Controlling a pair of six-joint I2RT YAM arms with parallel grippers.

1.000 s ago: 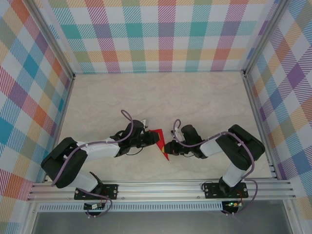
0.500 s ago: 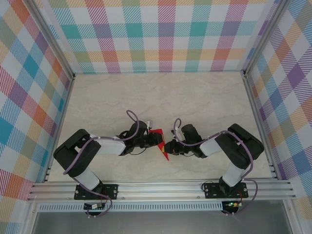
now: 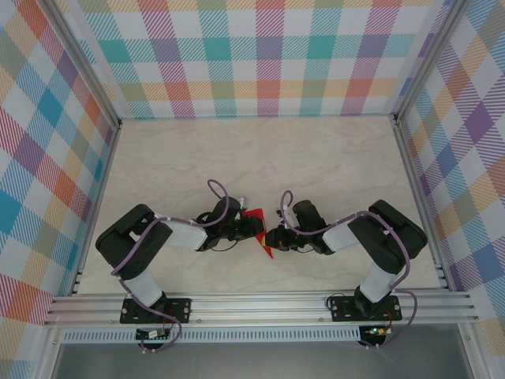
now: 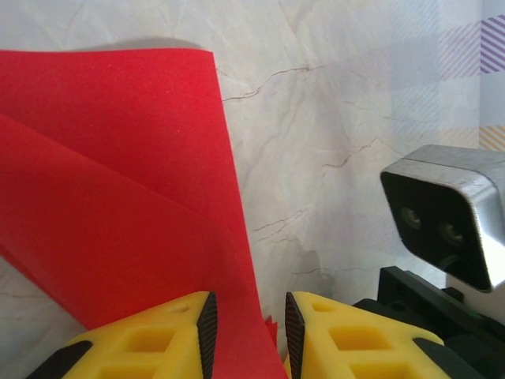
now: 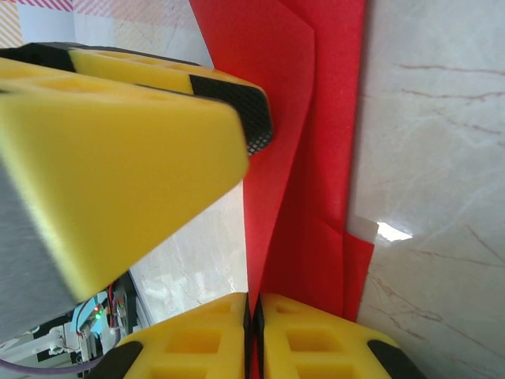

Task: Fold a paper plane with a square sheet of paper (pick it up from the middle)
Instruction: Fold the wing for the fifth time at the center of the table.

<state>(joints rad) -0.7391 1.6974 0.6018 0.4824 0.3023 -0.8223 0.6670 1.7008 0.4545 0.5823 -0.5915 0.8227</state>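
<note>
The red sheet of paper (image 3: 266, 249) is folded into overlapping layers and stands on edge between the two grippers at the table's near middle. My right gripper (image 5: 254, 304) is shut on the paper's (image 5: 316, 158) thin lower edge, its pads pressed together on it. My left gripper (image 4: 248, 316) faces it from the left, jaws apart, with a flap of the paper (image 4: 118, 197) running between them along the left pad. In the top view the left gripper (image 3: 246, 227) and right gripper (image 3: 274, 237) nearly touch. One yellow left finger (image 5: 118, 158) looms close in the right wrist view.
The marble tabletop (image 3: 260, 158) stretches behind the arms to plaid walls. The right wrist's camera housing (image 4: 446, 217) sits close on the right of the left wrist view. An aluminium rail (image 3: 260, 304) runs along the near edge.
The left arm's elbow and shoulder have swung right and closer in, while its gripper stayed at the paper. The right gripper keeps its pinch on the paper.
</note>
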